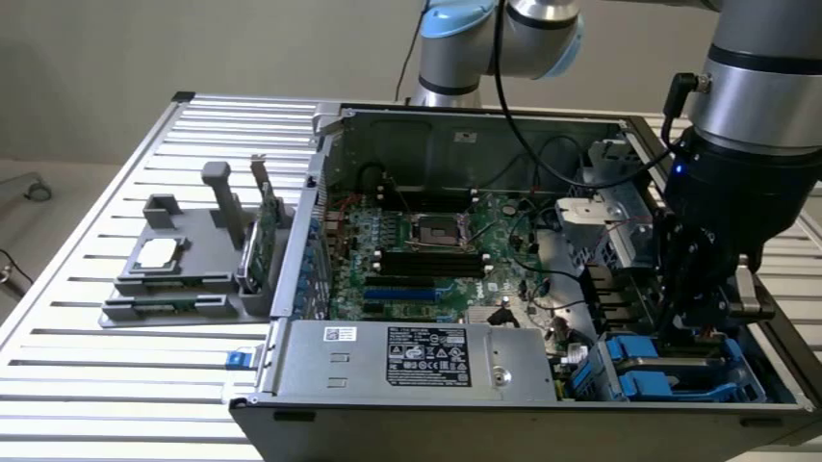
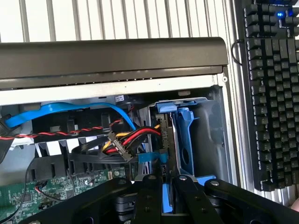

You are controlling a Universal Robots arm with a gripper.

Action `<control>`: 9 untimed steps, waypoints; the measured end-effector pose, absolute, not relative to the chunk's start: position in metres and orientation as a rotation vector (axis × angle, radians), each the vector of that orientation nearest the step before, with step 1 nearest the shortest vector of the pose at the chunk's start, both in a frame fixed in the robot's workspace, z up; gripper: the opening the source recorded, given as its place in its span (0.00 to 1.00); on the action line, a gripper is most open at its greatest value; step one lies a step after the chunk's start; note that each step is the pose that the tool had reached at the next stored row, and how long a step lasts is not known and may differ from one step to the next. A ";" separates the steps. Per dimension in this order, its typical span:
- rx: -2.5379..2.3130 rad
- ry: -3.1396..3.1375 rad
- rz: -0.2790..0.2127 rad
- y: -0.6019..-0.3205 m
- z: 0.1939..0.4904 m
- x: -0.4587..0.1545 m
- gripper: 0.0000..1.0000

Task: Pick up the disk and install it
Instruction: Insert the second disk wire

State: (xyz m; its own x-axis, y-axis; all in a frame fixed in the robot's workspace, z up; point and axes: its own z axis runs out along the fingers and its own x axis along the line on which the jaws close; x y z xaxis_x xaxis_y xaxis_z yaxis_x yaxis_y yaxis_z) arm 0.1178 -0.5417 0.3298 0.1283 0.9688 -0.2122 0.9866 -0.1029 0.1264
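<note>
Gripper (image 1: pixel 700 313) down in the drive bay of the open computer case (image 1: pixel 449 409) — jaws clenched on the disk (image 2: pixel 167 198).

The disk, edged in its blue carrier frame, stands on edge in the bay at the case's corner on the exterior view's right, beside a blue bay bracket (image 2: pixel 184 140) — red, yellow and black cables (image 2: pixel 135 140) bunch just next to it.

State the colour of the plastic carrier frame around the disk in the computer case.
Blue; the carrier frame shows best in the wrist view.
</note>
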 end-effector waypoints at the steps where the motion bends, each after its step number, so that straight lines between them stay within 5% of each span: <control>1: 2.169 1.928 -0.110 -0.543 0.330 0.118 0.16; 9: 2.172 1.931 -0.107 -0.548 0.329 0.118 0.16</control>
